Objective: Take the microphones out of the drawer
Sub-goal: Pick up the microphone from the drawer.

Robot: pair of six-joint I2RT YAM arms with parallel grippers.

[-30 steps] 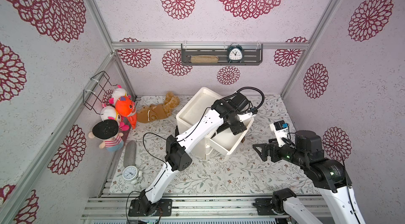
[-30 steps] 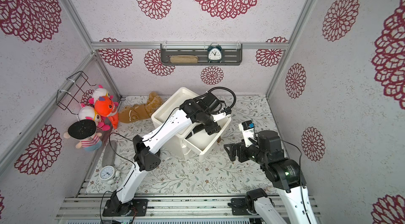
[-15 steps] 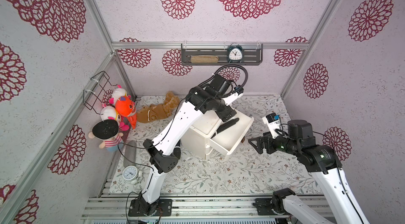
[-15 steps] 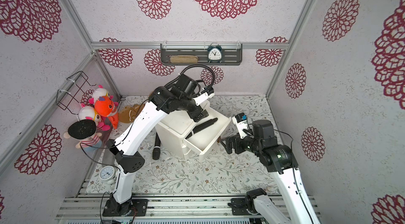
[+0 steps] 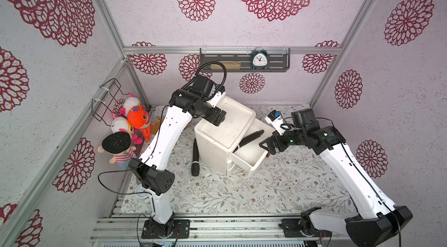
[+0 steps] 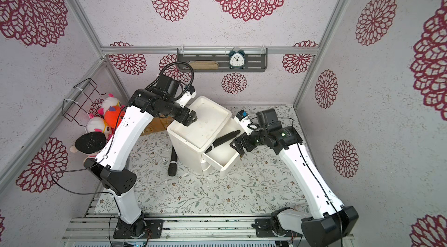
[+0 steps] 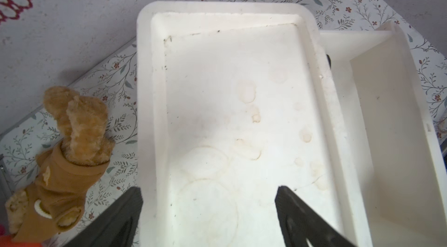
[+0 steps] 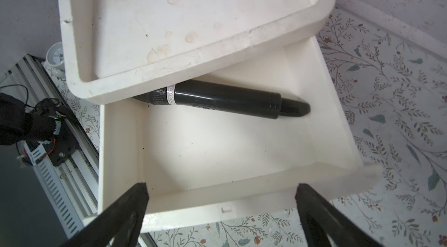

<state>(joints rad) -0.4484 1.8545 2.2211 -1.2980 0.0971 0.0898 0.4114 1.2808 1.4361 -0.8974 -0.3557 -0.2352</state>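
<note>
A black microphone [image 5: 251,137] [image 6: 225,139] lies slantwise in the pulled-out white drawer [image 5: 260,161] [image 6: 229,164], its head end tucked under the cabinet top. The right wrist view shows this microphone [image 8: 225,99] only in part on the drawer [image 8: 242,195] floor. My right gripper [image 5: 265,145] [image 6: 235,145] [image 8: 221,187] hangs open just outside the drawer's front wall, holding nothing. My left gripper [image 5: 219,118] [image 6: 191,118] [image 7: 209,190] is open and empty above the stained tray top of the cabinet [image 7: 150,88].
A second black microphone [image 5: 195,158] [image 6: 172,162] lies on the floral mat left of the cabinet. Plush toys [image 5: 135,120] crowd the left wall, and a brown plush [image 7: 72,137] lies to the left of the cabinet. A small clock [image 5: 142,191] sits by the left arm's base.
My left gripper has risen from the drawer and swung back over the cabinet top, opening wider. My right gripper has moved in toward the drawer's front.
</note>
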